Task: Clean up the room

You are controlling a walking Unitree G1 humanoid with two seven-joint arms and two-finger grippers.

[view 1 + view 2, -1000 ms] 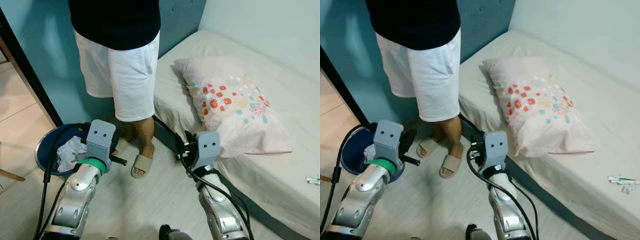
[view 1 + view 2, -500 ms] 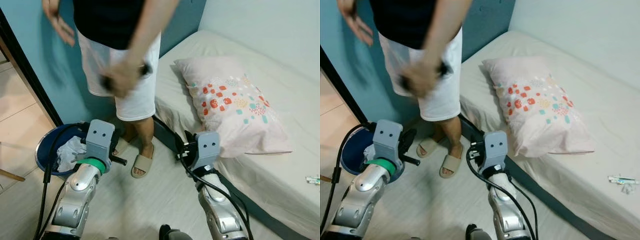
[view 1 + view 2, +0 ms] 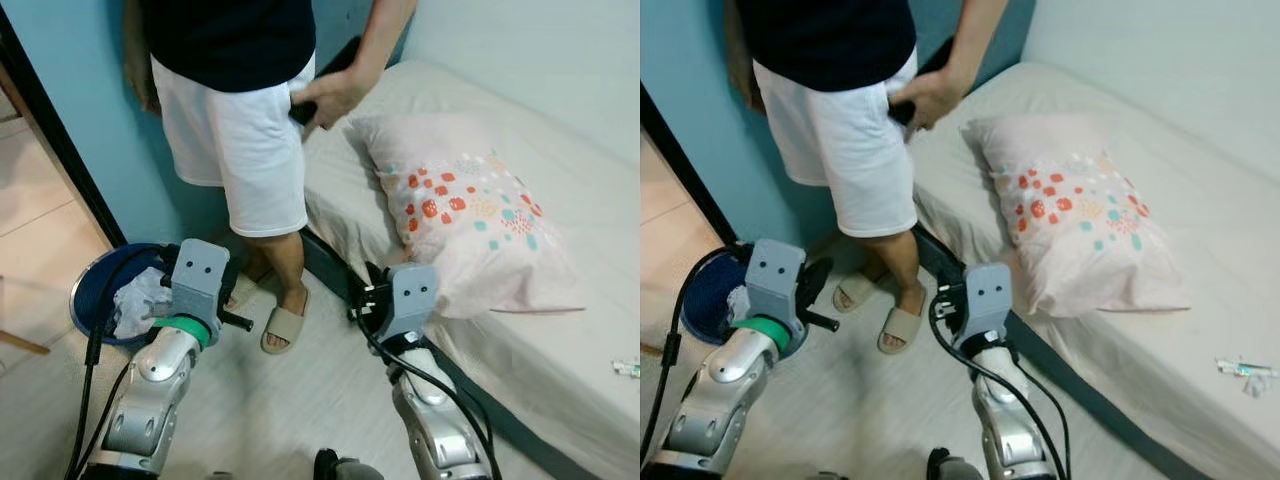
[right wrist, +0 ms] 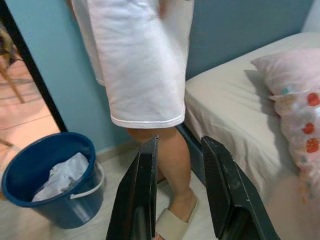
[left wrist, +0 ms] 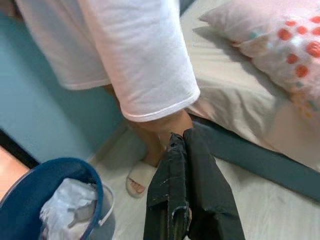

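risk: advancing could strike the person (image 3: 235, 120); left gripper (image 5: 187, 150) is closed and empty, right gripper (image 4: 180, 150) parted.

Blue bucket (image 4: 47, 175) on the floor holds crumpled white trash (image 4: 62, 175).

Both robot arms are silver metal with black cables looping along them. Each wrist ends in a boxy grey block with two small dark screw holes. The left arm (image 3: 160, 385) has a green ring just under its block. The right arm (image 3: 430, 420) has none. Fingers (image 4: 142, 195) are long, flat and matte black.
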